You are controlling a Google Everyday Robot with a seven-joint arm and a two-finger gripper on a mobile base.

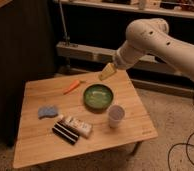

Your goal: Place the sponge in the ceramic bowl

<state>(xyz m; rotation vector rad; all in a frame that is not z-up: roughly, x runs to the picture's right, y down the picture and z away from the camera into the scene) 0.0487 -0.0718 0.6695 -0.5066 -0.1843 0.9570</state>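
Note:
The sponge [48, 111], a small flat blue-grey pad, lies on the left part of the wooden table [40, 150]. The green ceramic bowl [98, 96] sits near the table's middle, empty. My gripper [107, 71], with pale yellowish fingers, hangs in the air above the table's back edge, just behind the bowl and far to the right of the sponge. It is open and holds nothing. The white arm [155, 42] reaches in from the upper right.
An orange carrot [72, 86] lies behind the bowl on its left. A white cup [115, 115] stands in front of the bowl on its right. A black-and-white striped box [66, 133] and a white packet [78, 125] lie near the front. Cables [190, 150] trail on the floor at the right.

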